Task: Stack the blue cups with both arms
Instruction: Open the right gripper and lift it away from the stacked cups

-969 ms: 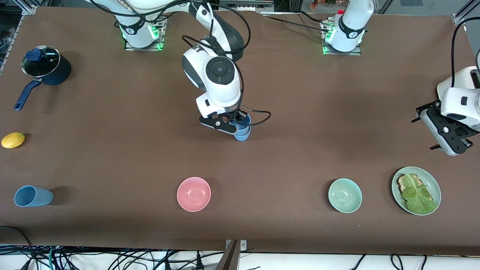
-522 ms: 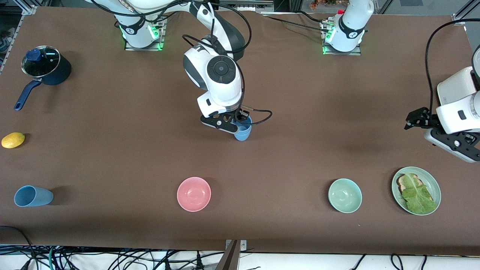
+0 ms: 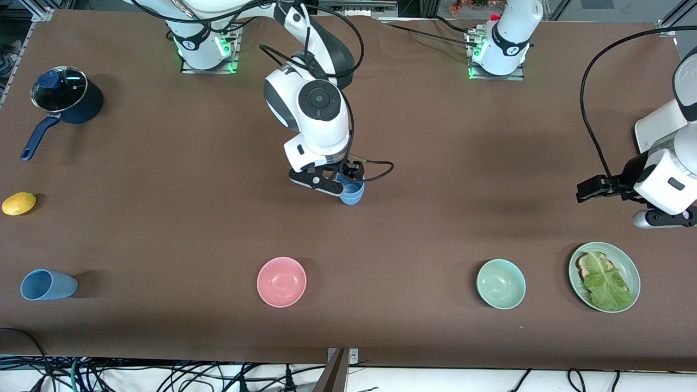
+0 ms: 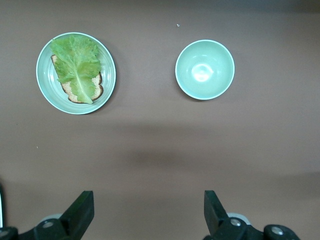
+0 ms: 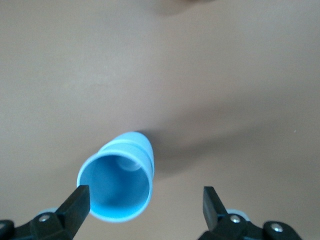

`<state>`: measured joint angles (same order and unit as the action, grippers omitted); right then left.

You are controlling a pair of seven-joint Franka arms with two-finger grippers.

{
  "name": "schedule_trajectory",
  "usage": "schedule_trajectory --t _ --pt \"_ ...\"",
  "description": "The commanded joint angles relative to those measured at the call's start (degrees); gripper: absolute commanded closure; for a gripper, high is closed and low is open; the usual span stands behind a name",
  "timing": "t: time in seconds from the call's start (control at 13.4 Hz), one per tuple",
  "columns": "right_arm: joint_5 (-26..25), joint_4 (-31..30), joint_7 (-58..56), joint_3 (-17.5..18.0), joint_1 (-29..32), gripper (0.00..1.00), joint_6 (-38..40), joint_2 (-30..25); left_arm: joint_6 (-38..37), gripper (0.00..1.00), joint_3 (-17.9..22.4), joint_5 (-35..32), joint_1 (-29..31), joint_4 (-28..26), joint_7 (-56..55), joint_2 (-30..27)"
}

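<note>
Two light-blue cups (image 3: 353,194) stand nested upright near the middle of the table. My right gripper (image 3: 338,183) hangs just over them, open. In the right wrist view the stack's rim (image 5: 117,187) sits between the spread fingers of the right gripper (image 5: 144,202), close to one finger (image 5: 77,200) and not gripped. A third blue cup (image 3: 46,285) lies on its side at the right arm's end of the table, close to the front camera. My left gripper (image 3: 661,219) is open and holds nothing. It hangs over bare table at the left arm's end, fingers wide (image 4: 149,212).
A pink bowl (image 3: 281,281) and a pale green bowl (image 3: 501,283) (image 4: 205,69) sit nearer the front camera. Beside the green bowl is a green plate (image 3: 635,272) (image 4: 111,75) with toast and lettuce. At the right arm's end lie a navy lidded saucepan (image 3: 68,98) and a yellow fruit (image 3: 19,203).
The right gripper opened and let go of the upper cup, which sank lower into the one beneath. The left arm swung its hand round to point down at the table.
</note>
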<state>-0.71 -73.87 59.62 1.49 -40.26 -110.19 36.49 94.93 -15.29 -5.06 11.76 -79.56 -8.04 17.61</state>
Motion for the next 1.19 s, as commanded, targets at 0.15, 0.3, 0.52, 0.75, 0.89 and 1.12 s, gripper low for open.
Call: schedule_trajectory --t 0.15,0.3,0.52,0.75,0.89,1.12 --pt "-0.34 1.45 -13.89 -0.18 4.57 0.00 9.36 -4.22 -0.97 0.03 5.26 1.80 -6.22 -0.94 -3.73 -3.89" --pt "-0.43 1.36 -17.59 -1.05 6.24 0.00 12.87 -5.81 -0.71 0.03 5.71 2.24 -7.18 -3.83 -5.84 -6.43" --pt "0.01 1.27 -26.89 -4.65 7.04 0.00 16.75 -8.09 2.61 0.03 9.65 4.00 -10.17 -10.15 -6.64 -11.00" --pt "0.45 -5.01 -32.01 -4.40 12.99 0.00 15.71 -13.96 4.39 0.03 9.93 4.00 -10.97 -14.12 -7.51 -13.82" --pt "0.45 -11.88 -36.30 -3.87 18.26 0.00 13.35 -19.06 4.91 0.03 10.01 4.53 -11.93 -15.88 -8.40 -15.32" --pt "0.36 -19.71 -42.37 2.62 30.56 0.00 10.54 -26.53 5.27 0.02 10.01 4.71 -11.94 -16.51 -7.70 -16.12"
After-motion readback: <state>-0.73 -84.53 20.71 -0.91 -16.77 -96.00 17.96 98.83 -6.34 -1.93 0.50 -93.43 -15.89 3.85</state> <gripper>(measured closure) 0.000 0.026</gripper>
